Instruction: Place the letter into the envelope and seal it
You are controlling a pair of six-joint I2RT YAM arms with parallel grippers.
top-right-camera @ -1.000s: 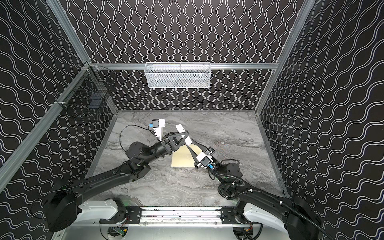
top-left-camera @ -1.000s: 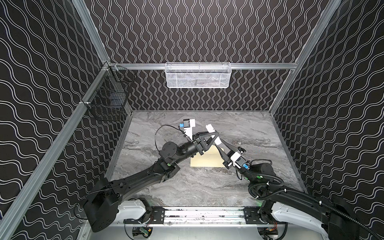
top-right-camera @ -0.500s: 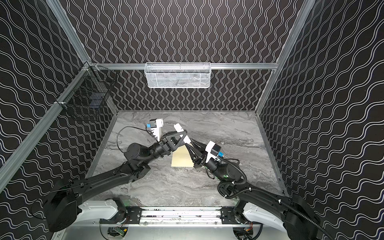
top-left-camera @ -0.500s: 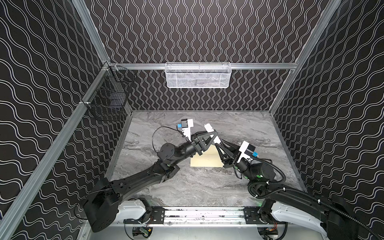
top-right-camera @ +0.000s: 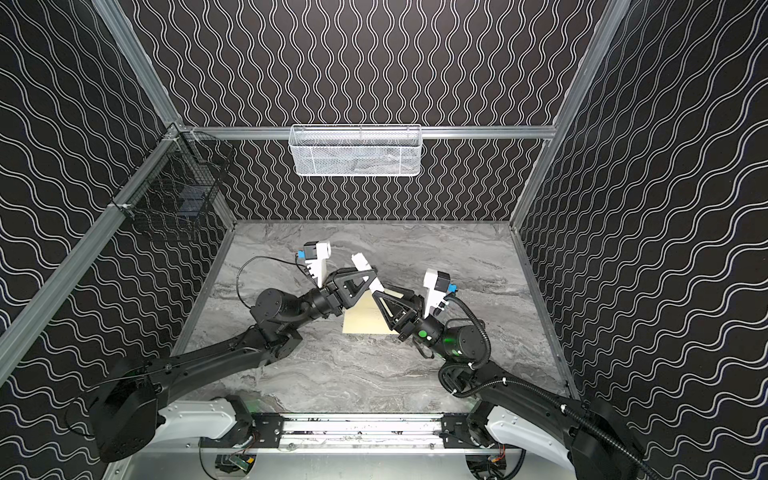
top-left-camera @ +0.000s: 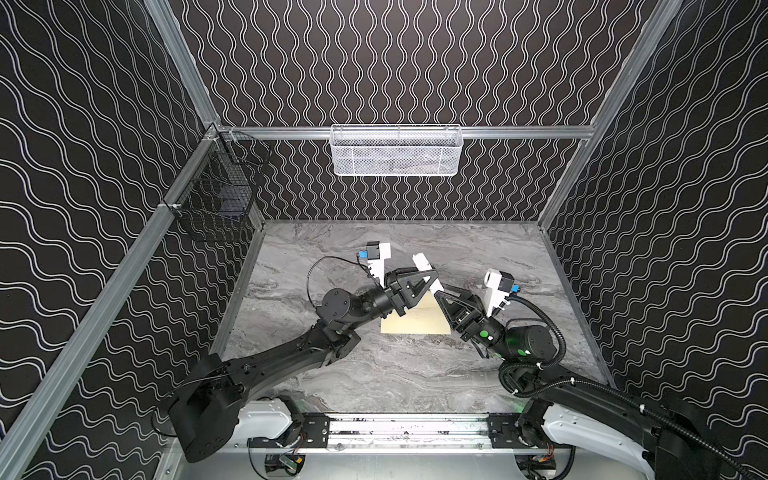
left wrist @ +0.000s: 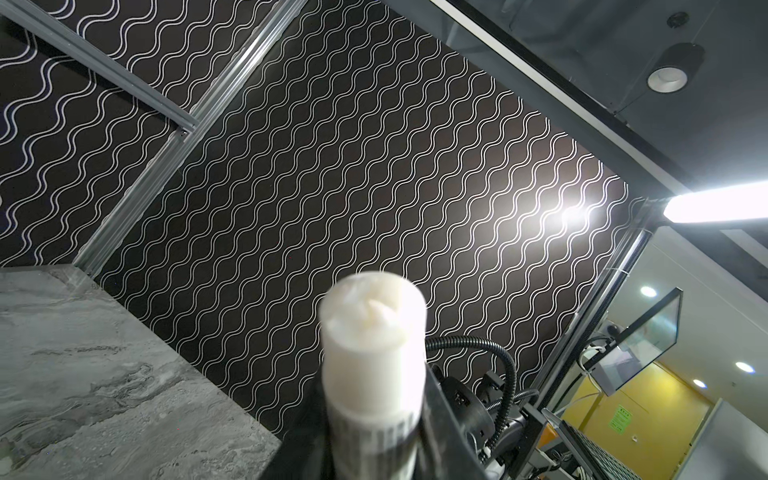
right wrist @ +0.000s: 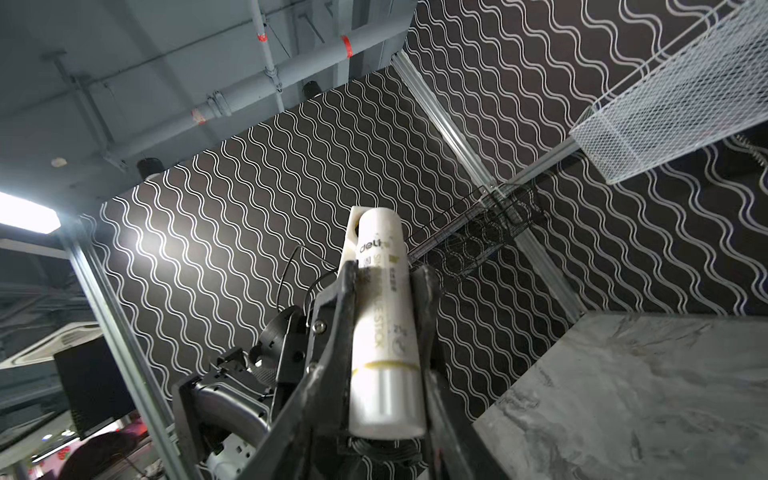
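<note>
The cream envelope (top-left-camera: 415,323) (top-right-camera: 365,323) lies flat at the middle of the marble table, partly under both grippers. The letter shows in no view. My left gripper (top-left-camera: 434,277) is shut on a white glue stick (top-left-camera: 420,261) (left wrist: 374,332) and holds it tilted above the envelope, its bare glue end pointing up. My right gripper (top-left-camera: 439,293) (right wrist: 388,270) straddles the stick's lower base end (right wrist: 386,399). Its jaws are open, with a thin gap showing beside one finger.
A white mesh basket (top-left-camera: 395,151) hangs on the back wall. A black wire basket (top-left-camera: 216,203) hangs on the left wall. Bare marble table (top-left-camera: 374,374) stretches in front of the envelope. Metal frame rails edge the table.
My right gripper has turned at the wrist around the stick's base end and its jaws have widened. The left gripper and the stick have barely moved.
</note>
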